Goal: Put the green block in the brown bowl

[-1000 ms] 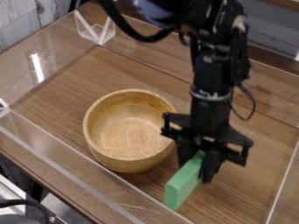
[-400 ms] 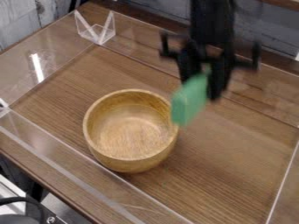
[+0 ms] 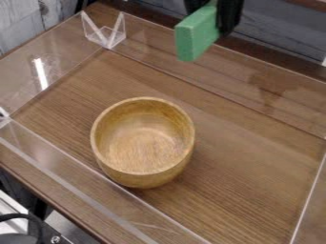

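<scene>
1. At the far left we see the clear wall (image 3: 38, 71) of the see-through tray, and behind it a small clear stand (image 3: 105, 30) near the back corner; neither plays a part in the task.
2. Next comes the brown bowl (image 3: 143, 141), upright on the wooden table (image 3: 254, 143), left of centre and toward the front. We see nothing inside it but bare wood grain.
3. Further right and well above the bowl, the green block (image 3: 196, 33) hangs in the air near the top edge of the view, tilted, with its lower end pointing down and to the left. It touches nothing on the table.
4. Just right of the block is the gripper (image 3: 227, 13), mostly cut off by the top of the picture. Its fingers are closed on the block's upper end, so we count the block as firmly held.
5. We judge the step in hand to be the carry: the block is lifted but not yet over the bowl.
6. The next move, as we read it, calls for bringing the block forward and left until it hangs above the bowl's opening, lowering it, and only then letting go. Being long, it may catch the thick rim if it comes in off-centre.
</scene>
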Robot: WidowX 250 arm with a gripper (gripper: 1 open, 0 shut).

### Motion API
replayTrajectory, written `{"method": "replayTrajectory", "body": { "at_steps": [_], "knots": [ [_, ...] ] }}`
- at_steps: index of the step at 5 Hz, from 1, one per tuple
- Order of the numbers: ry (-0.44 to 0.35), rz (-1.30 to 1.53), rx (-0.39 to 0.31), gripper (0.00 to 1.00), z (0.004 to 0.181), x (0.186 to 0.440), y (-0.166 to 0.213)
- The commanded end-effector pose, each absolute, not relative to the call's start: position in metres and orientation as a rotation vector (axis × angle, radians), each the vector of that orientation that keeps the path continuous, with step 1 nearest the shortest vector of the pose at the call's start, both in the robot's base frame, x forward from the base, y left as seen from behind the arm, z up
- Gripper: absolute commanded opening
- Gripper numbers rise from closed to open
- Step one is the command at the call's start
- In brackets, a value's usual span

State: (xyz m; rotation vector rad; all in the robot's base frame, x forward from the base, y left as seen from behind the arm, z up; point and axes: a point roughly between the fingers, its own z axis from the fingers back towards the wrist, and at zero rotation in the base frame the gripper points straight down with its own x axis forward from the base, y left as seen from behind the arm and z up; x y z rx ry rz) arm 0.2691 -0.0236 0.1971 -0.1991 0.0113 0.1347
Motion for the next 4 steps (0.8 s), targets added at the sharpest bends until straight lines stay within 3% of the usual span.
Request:
{"method": "replayTrajectory", "body": {
  "at_steps": [1,4],
  "knots": [
    [-0.042,0.110,-0.202,0.00,0.197,0.270,-0.020],
    [-0.087,-0.028,-0.206,0.00,0.146,0.268,-0.050]
  ]
}}
